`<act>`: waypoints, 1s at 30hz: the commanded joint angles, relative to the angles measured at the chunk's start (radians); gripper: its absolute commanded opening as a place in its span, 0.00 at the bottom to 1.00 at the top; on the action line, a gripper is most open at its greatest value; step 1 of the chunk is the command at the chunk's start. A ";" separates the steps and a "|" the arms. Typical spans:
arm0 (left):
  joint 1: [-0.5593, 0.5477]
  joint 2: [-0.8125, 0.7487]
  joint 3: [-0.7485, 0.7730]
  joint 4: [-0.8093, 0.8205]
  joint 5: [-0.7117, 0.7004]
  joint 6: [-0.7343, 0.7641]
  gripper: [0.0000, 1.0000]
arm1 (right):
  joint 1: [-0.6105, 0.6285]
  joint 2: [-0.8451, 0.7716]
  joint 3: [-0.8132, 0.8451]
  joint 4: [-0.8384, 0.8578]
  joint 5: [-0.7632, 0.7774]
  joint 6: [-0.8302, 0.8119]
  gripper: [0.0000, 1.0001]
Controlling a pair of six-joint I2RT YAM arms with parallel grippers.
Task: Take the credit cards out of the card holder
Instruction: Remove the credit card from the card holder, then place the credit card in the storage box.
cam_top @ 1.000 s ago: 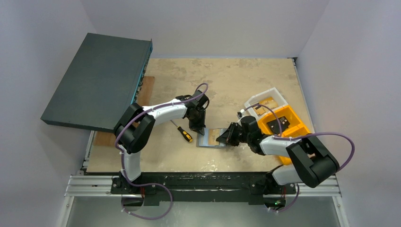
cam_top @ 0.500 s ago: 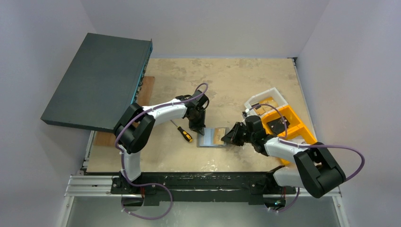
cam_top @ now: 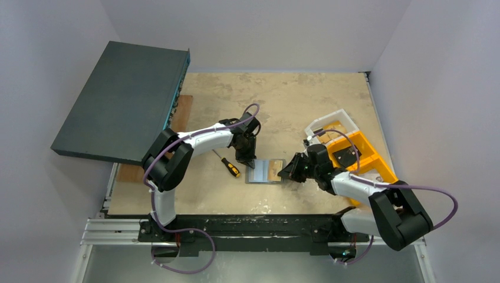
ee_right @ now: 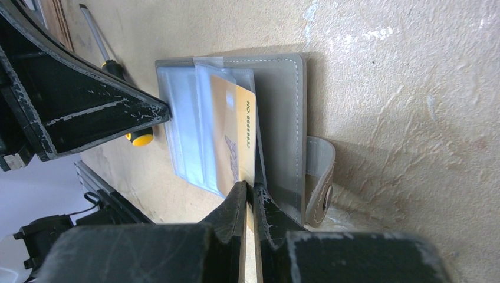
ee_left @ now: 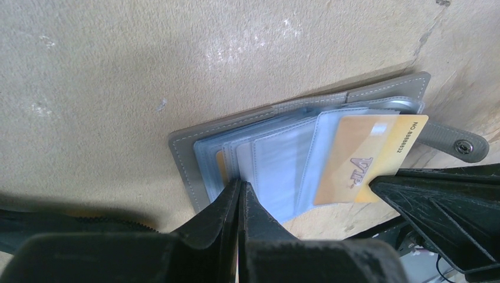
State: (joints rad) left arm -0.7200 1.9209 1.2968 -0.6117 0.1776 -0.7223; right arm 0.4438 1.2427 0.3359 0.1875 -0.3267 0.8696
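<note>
The grey card holder (cam_top: 259,172) lies open on the table, clear blue-grey sleeves up, closing tab (ee_right: 321,177) at its right edge. My left gripper (cam_top: 248,163) is shut, its tips (ee_left: 240,186) pressed on the sleeves near the holder's (ee_left: 187,150) left edge. My right gripper (cam_top: 287,170) is shut on a gold credit card (ee_right: 234,132), which sticks partway out of a sleeve over the holder's (ee_right: 282,112) right side. The card (ee_left: 361,158) reads "VIP". Another gold card edge (ee_left: 220,168) shows in a left sleeve.
A yellow-handled screwdriver (cam_top: 227,164) lies just left of the holder. A large dark flat box (cam_top: 118,100) leans at the back left over a wooden board (cam_top: 183,109). An orange bin (cam_top: 371,165) and a clear container (cam_top: 337,119) stand at the right.
My right gripper has moved a little to the right with the gold card, sliding it further out of its sleeve. The left gripper has stayed on the holder.
</note>
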 commanded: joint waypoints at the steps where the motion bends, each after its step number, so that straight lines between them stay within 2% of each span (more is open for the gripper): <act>1: 0.010 -0.020 -0.031 -0.062 -0.057 0.023 0.00 | -0.005 0.001 0.002 -0.053 0.025 -0.038 0.00; 30: 0.009 -0.131 0.029 -0.107 -0.048 0.047 0.00 | -0.004 -0.189 0.140 -0.318 0.086 -0.081 0.00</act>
State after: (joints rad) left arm -0.7189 1.8431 1.2942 -0.7067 0.1356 -0.6918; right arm 0.4438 1.0851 0.4328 -0.0895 -0.2703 0.8085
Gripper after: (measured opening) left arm 0.003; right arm 0.004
